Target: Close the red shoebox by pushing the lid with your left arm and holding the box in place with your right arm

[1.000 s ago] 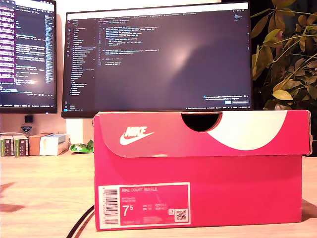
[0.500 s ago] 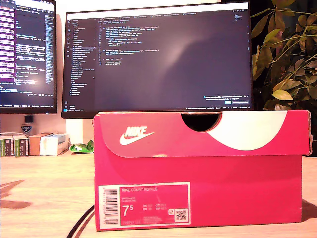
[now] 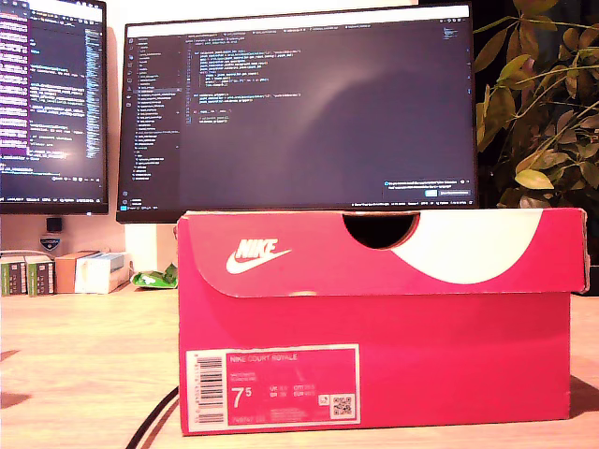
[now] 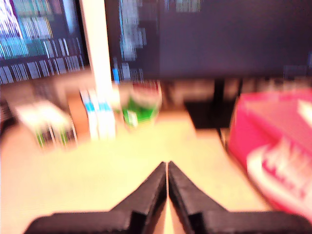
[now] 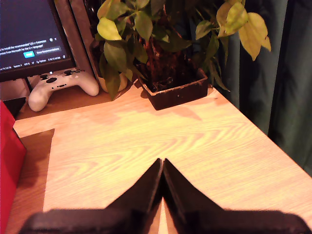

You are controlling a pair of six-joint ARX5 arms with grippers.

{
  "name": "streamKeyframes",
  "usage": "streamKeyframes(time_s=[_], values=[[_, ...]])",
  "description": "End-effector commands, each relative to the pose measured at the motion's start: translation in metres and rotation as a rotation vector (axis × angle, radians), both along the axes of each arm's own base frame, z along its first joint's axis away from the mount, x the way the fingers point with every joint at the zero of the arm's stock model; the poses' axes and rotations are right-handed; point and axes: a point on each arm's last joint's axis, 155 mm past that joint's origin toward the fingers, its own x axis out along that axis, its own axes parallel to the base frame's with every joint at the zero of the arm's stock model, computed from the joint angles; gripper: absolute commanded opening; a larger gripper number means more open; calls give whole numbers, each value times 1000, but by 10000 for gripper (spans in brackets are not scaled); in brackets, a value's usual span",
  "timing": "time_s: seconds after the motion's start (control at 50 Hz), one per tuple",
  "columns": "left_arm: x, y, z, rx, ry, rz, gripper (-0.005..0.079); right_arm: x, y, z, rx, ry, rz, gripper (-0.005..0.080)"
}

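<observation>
The red shoebox stands on the wooden table in the middle of the exterior view, its lid lying down over the body, with a white size label on the front. Neither arm shows in the exterior view. The first wrist view is blurred by motion. In it my first gripper is shut and empty above bare table, apart from the red shoebox. My second gripper is shut on nothing over the tabletop. A strip of the red shoebox shows beside it, not touching.
Two monitors stand behind the box. A potted plant and a white game controller sit beyond my second gripper, near the table's edge. Small boxes and a green packet lie at the exterior view's left. A black cable runs by the box.
The box and lid have not moved. The arm shadow on the table at the exterior view's left has shifted and shrunk toward the edge.
</observation>
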Motion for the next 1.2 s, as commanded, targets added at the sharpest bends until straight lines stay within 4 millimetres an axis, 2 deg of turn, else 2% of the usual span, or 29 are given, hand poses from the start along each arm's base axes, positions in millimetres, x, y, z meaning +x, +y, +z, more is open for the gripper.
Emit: streamKeyframes(time_s=[0.0,0.2,0.36,0.5,0.62,0.78,0.96,1.18], values=[[-2,-1,-10,-1,7,-6,-19,0,2,-13,8,18,6,-12],[-7,-1,-22,-6,-1,-5,-19,1,8,-14,-7,8,33,-12],[-12,0,-32,-7,9,-4,-19,1,14,-28,-8,26,56,-12],[-13,0,-31,-8,0,-4,-19,1,18,-34,-11,32,74,-12],[-14,0,-36,-7,8,-4,-19,2,18,-35,-17,21,74,-12],[-18,0,-53,-3,42,-4,-19,0,17,-46,-37,38,74,-12],[-18,0,-51,3,30,-7,-19,0,17,-47,-55,45,78,-12],[-23,1,-69,-7,112,-2,-19,-5,16,-64,-55,117,78,-12]])
